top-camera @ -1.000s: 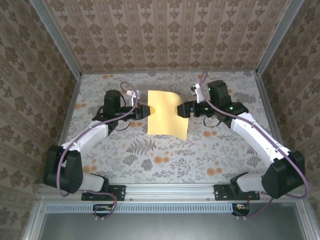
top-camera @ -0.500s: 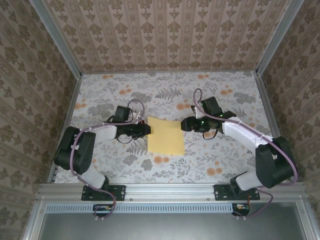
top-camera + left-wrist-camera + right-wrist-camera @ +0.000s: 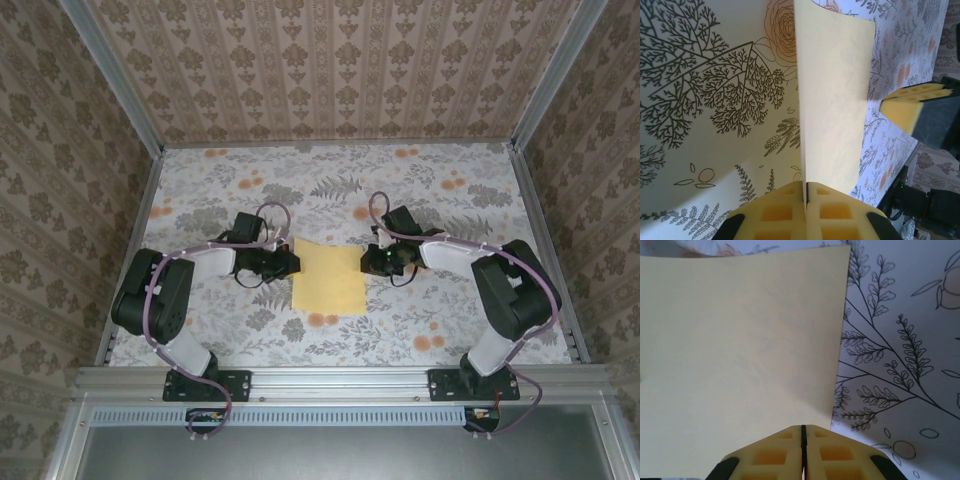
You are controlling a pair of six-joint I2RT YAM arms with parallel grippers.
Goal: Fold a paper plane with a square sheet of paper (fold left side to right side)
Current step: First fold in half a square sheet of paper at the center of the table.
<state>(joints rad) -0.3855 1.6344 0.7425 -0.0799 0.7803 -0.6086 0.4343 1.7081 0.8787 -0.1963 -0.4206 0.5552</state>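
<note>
The square sheet of paper (image 3: 327,277) is plain yellow-orange and lies spread on the flowered table between my two grippers. My left gripper (image 3: 290,262) is at its left edge. In the left wrist view that gripper (image 3: 806,186) is shut on the sheet (image 3: 832,100), whose edge runs straight into the closed pads. My right gripper (image 3: 371,262) is at the sheet's right edge. In the right wrist view it (image 3: 803,429) is shut, its tips over the edge of the flat sheet (image 3: 740,340), with no paper seen between the pads. One of the right gripper's fingers (image 3: 907,107) appears beyond the sheet.
The table cover (image 3: 440,310) carries grey leaf prints and small orange flower prints (image 3: 322,320). Patterned walls with metal frame posts (image 3: 150,190) enclose the table at the back and sides. Both arm bases stand at the near rail (image 3: 340,380).
Both arms came down and toward the near edge, bringing the sheet from curved in the air to flat on the table. The right gripper went from open to shut.
</note>
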